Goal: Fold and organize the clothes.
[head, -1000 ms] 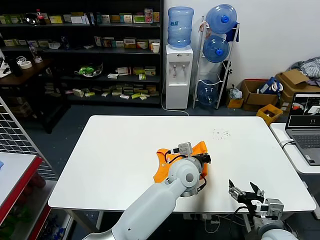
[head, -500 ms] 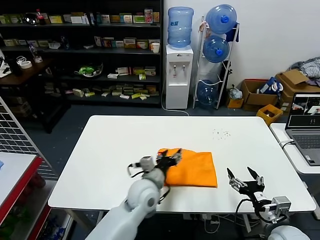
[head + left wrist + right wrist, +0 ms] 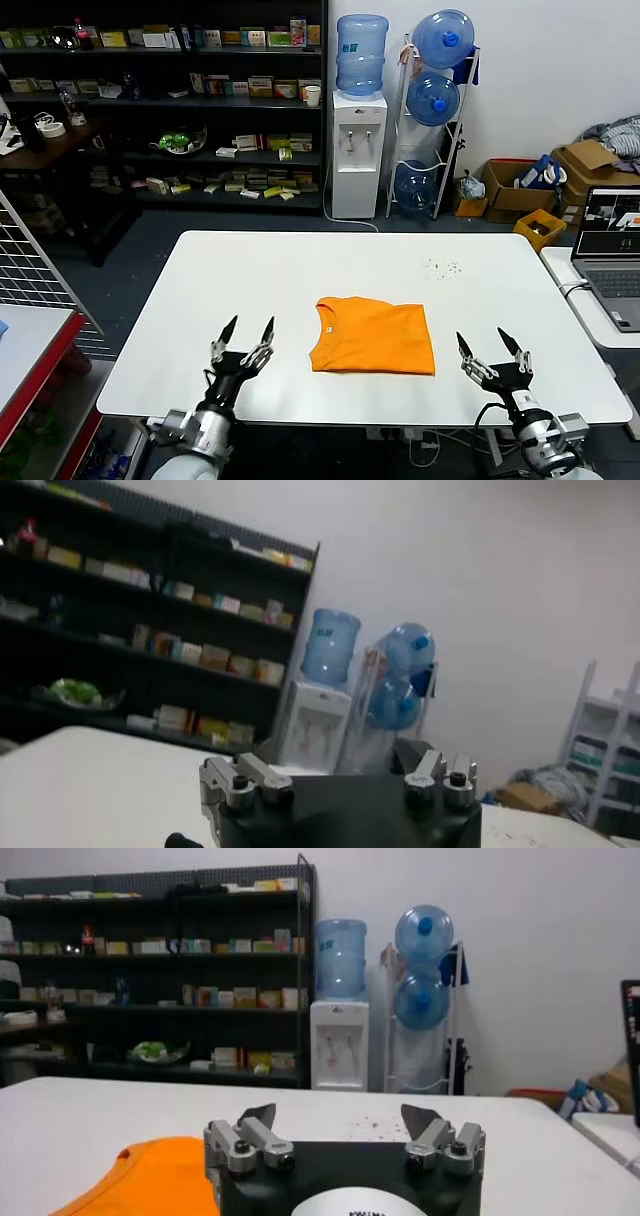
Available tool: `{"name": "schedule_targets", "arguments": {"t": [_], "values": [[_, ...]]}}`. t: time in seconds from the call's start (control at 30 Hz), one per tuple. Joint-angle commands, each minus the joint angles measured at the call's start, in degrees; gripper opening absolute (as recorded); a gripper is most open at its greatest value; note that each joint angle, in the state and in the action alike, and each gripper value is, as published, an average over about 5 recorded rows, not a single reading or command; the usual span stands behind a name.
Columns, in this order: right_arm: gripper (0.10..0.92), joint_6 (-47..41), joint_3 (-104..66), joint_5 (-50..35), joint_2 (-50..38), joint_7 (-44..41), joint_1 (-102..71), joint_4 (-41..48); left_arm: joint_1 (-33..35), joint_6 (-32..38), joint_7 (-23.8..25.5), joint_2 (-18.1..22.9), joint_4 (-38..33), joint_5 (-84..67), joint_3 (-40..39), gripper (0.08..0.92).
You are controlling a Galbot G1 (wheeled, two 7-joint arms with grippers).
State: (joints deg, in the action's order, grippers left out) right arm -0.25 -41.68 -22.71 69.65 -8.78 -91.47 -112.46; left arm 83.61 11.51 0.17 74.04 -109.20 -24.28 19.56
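- Orange shirt (image 3: 372,336) lies folded at the counter (image 3: 250,290) centre.
- Left claw (image 3: 243,347), at eight o'clock of it, is released, empty.
- Right claw (image 3: 491,354), at four o'clock, likewise; squaring edges seems all that's left.

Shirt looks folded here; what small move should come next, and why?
Probably none on the cloth: keep both arms parked. The orange T-shirt lies as a neat flat rectangle mid-table, while the left gripper and right gripper sit open at the near edge, touching nothing.
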Motion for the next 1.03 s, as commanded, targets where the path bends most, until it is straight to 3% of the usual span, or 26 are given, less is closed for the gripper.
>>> {"name": "schedule_targets", "arguments": {"t": [0.03,0.47,1.03], "values": [[0.823,18.91,-2.77,10.18,7.42,-2.92,-5.75,1.54,15.79,22.3,13.69,6.33,-1.56,8.46,11.24,0.823],[0.823,23.87,-3.28,16.68,16.85,-4.26,-5.13,1.34,17.23,25.53,14.36,9.69,0.23,10.15,11.69,0.823],[0.823,22.93,-2.29,17.07,18.47,-4.72,-3.98,1.59,17.24,25.35,13.09,11.14,0.28,10.72,11.72,0.823]]}}
